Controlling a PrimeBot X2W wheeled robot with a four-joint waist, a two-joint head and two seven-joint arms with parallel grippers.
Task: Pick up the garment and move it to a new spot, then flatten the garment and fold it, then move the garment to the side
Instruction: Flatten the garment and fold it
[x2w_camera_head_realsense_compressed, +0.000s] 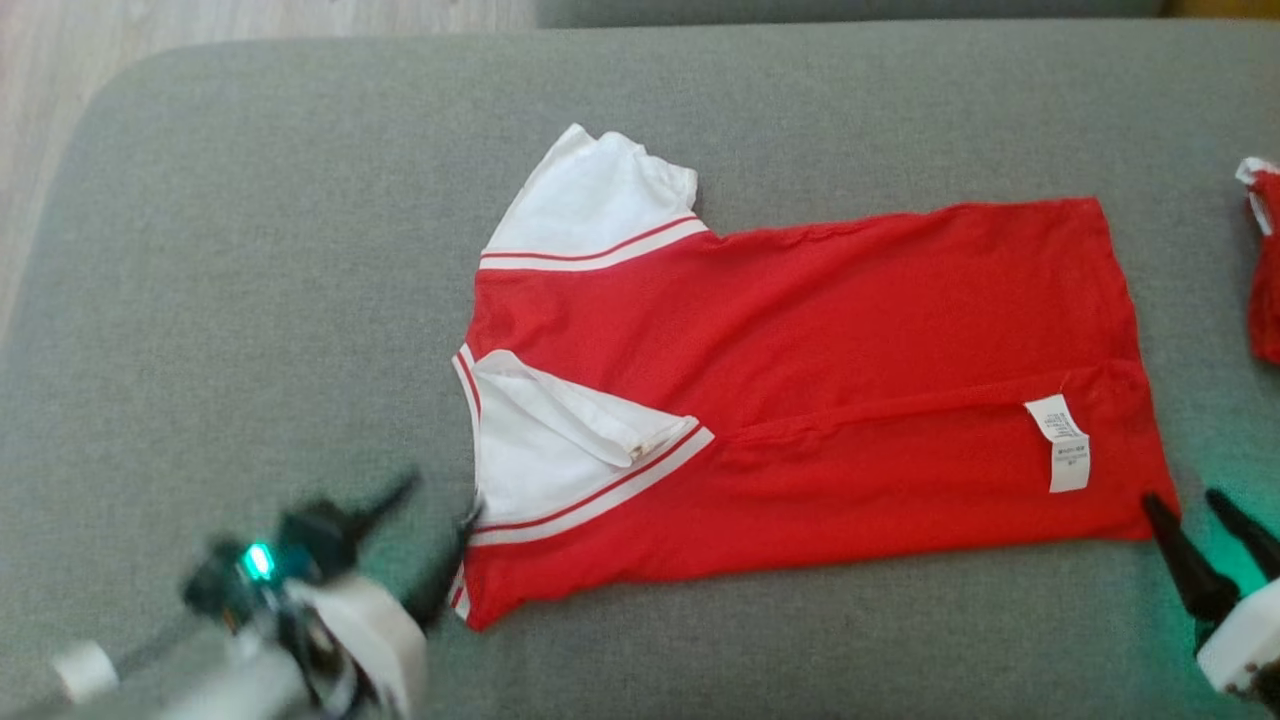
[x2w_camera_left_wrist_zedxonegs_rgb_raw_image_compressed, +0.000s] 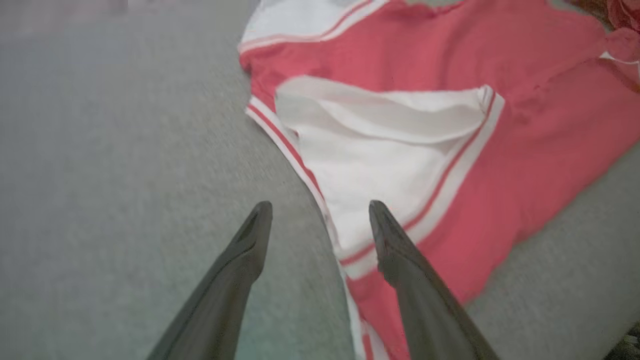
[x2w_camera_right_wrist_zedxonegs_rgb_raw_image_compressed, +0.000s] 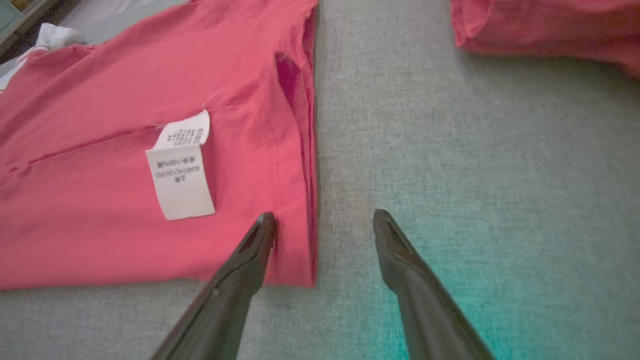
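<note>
The garment (x2w_camera_head_realsense_compressed: 800, 390) is a red shirt with white sleeves and red-striped trim, lying flat on the grey cushion, its near long edge folded up over the body with a white care label (x2w_camera_head_realsense_compressed: 1060, 440) showing. My left gripper (x2w_camera_head_realsense_compressed: 440, 500) stands open at the shirt's near left corner, its fingers straddling the striped hem (x2w_camera_left_wrist_zedxonegs_rgb_raw_image_compressed: 350, 260). At the near right corner my right gripper (x2w_camera_head_realsense_compressed: 1185, 500) is open too. One finger (x2w_camera_right_wrist_zedxonegs_rgb_raw_image_compressed: 260, 240) rests over the red hem (x2w_camera_right_wrist_zedxonegs_rgb_raw_image_compressed: 295, 240), the other over bare cushion. Neither holds cloth.
The grey cushion (x2w_camera_head_realsense_compressed: 250, 300) spreads wide on every side of the shirt. Another red garment (x2w_camera_head_realsense_compressed: 1262, 260) lies at the right edge, also (x2w_camera_right_wrist_zedxonegs_rgb_raw_image_compressed: 545, 25) in the right wrist view. Pale floor (x2w_camera_head_realsense_compressed: 60, 80) shows beyond the cushion's far left corner.
</note>
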